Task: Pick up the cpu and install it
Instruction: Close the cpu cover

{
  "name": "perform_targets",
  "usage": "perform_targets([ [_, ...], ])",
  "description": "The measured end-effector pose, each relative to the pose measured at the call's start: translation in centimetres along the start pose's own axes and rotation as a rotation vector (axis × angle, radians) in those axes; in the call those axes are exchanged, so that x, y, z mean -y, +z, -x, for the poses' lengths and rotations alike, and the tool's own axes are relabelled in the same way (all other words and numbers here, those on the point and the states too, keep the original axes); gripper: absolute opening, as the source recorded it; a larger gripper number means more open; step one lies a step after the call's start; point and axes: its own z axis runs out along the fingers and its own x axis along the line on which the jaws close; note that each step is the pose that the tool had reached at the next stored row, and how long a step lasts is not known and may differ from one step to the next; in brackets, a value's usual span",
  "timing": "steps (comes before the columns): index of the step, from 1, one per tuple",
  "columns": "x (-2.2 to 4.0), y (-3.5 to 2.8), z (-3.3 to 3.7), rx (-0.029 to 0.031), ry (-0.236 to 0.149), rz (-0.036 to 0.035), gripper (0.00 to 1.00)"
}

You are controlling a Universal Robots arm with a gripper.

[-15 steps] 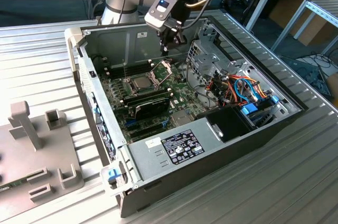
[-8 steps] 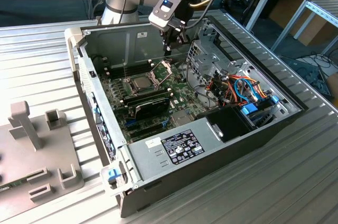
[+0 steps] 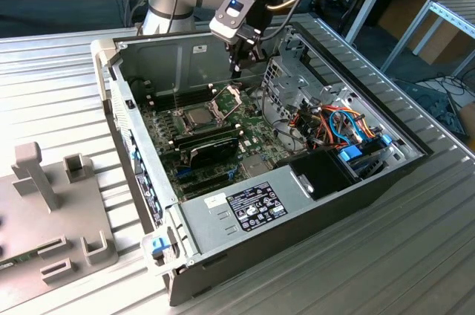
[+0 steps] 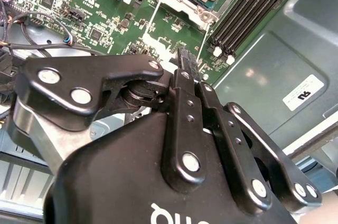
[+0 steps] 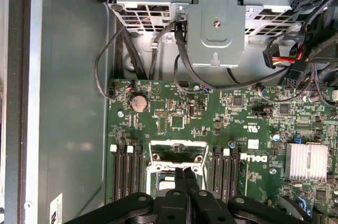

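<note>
In the exterior view, the cpu (image 3: 199, 116) is a small flat square with a dull silver-grey top. It lies level in the socket on the green motherboard (image 3: 256, 137) inside the open computer case (image 3: 297, 218), and the socket's hinged frame (image 3: 228, 96) stands tilted up just behind it. The gripper (image 3: 237, 62) hangs above the frame, apart from the chip, holding nothing. In the second wrist view, the black fingers (image 4: 186, 71) press together with nothing between them. Beyond their tips the cpu shows a pale metal lid with rounded corners, seated beside the black memory slots (image 4: 253, 7). In the first wrist view, the closed fingertips point at the raised frame, between the two banks of slots.
</note>
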Motion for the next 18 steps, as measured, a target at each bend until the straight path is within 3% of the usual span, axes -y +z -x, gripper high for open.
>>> perform_targets([
  [11,-1.33,0.17,0.04,0.0,0.0,0.0,0.11],
  [18,-1.72,0.25,0.05,0.0,0.0,0.0,0.11],
])
